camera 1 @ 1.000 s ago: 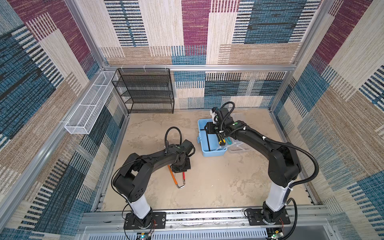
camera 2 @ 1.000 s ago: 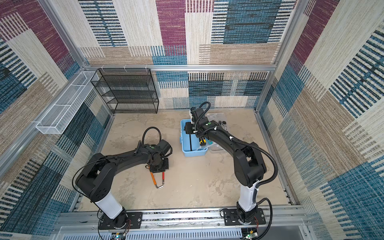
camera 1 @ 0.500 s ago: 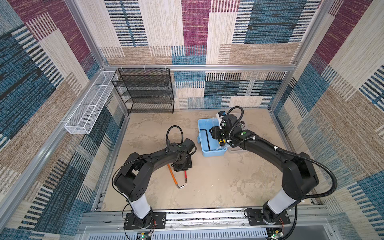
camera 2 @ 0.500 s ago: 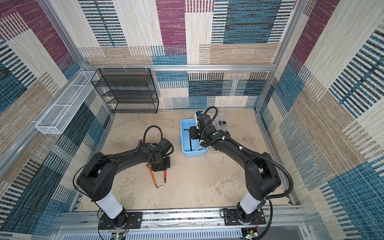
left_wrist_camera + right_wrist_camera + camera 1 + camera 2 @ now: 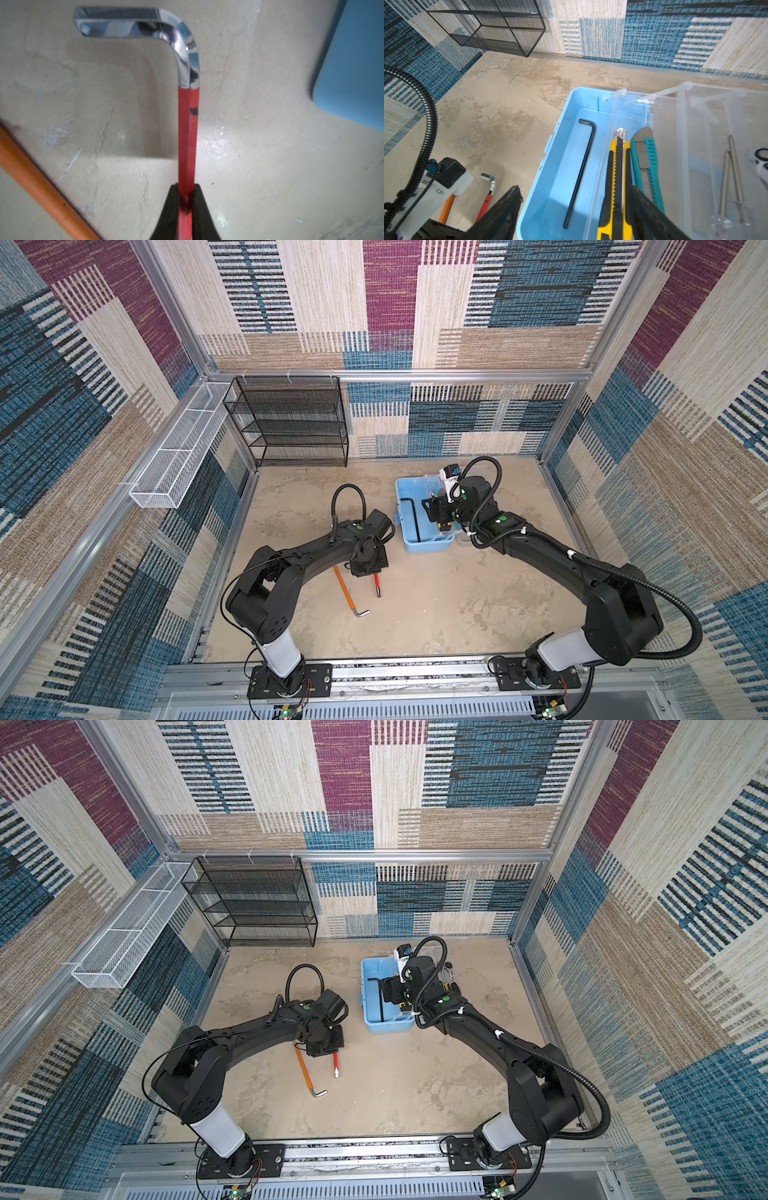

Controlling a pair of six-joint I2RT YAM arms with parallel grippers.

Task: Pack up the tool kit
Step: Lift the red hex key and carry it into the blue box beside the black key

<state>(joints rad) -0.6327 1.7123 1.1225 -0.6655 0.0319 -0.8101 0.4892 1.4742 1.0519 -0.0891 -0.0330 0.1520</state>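
One red hex key (image 5: 188, 133) was clamped by the left hand (image 5: 186, 188); the right hand (image 5: 575, 190) was spread apart above the toolbox's (image 5: 562, 166) two utility knives (image 5: 619, 162).

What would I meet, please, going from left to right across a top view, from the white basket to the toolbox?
White mesh basket → black wire rack → orange hex key → red hex key → light blue toolbox.
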